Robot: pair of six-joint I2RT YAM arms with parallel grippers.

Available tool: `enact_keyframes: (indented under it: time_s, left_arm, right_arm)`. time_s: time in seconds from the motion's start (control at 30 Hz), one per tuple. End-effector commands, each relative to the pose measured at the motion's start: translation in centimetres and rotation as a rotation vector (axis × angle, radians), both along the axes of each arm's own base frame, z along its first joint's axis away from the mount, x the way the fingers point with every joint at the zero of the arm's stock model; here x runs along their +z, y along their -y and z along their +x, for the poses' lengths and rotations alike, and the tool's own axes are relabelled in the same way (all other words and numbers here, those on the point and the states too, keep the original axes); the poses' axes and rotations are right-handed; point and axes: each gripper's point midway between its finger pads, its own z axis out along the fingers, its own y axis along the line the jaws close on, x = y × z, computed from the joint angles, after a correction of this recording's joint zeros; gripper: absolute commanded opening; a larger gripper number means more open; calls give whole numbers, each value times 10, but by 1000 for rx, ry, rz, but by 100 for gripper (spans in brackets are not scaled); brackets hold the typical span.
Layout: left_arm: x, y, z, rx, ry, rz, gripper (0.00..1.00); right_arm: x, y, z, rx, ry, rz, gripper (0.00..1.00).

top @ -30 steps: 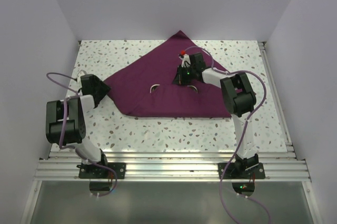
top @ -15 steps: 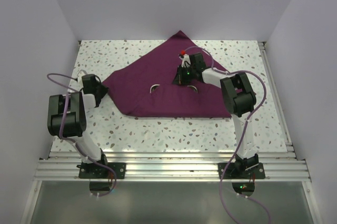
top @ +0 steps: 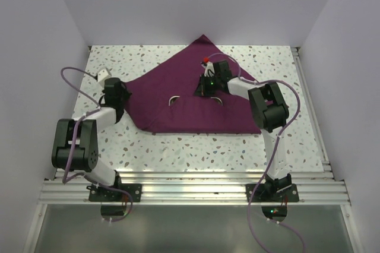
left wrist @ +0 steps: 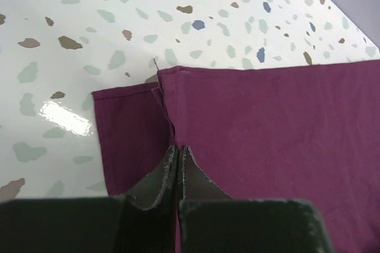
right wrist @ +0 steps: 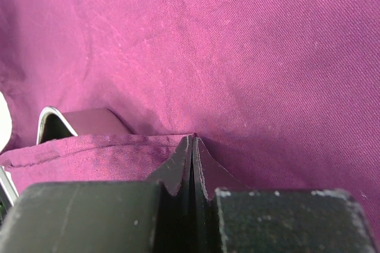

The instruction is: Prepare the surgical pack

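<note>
Aluminium rails (top: 190, 190) at the near edge carry both arm bases. Beyond them, speckled table (top: 196, 146). Left gripper (left wrist: 178, 149) is raised at the left corner of the plum cloth (top: 178, 95), fingers pressed together and pinching the hem there. Cloth lies mid-table, partly folded, point aimed at the back wall. Farther in, right gripper (right wrist: 193, 140) is clamped on a cloth fold. Steel tray (right wrist: 56, 127) rim peeks out beside it.
</note>
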Motion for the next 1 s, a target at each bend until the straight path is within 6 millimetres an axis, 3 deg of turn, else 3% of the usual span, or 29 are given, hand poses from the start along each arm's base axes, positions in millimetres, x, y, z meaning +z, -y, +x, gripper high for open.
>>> enact_keyframes:
  time_s: [0.0, 0.1, 0.33, 0.47, 0.5, 0.6, 0.83, 0.97]
  left_arm:
    - [37, 7, 5, 10, 70, 116, 0]
    - [39, 10, 4, 23, 55, 143, 0]
    - [1, -1, 3, 47, -68, 104, 0]
    - [-21, -2, 6, 10, -107, 26, 14]
    - [-25, -13, 6, 31, -116, 12, 15]
    - [-37, -18, 5, 29, -149, -11, 22]
    - [-52, -20, -3, 35, -176, -40, 58]
    - [-54, -20, -4, 33, -179, -42, 60]
  right_arm:
    - [20, -14, -17, 44, 0, 32, 0]
    - [19, -14, -17, 41, -1, 27, 0]
    - [18, -16, -17, 42, -7, 34, 0]
    - [18, -16, -18, 43, -9, 34, 0]
    - [19, -17, -18, 45, -6, 35, 0]
    - [19, -16, -18, 45, -4, 34, 0]
    - [18, -15, -19, 45, -8, 33, 0]
    - [16, -15, -18, 43, -12, 31, 0]
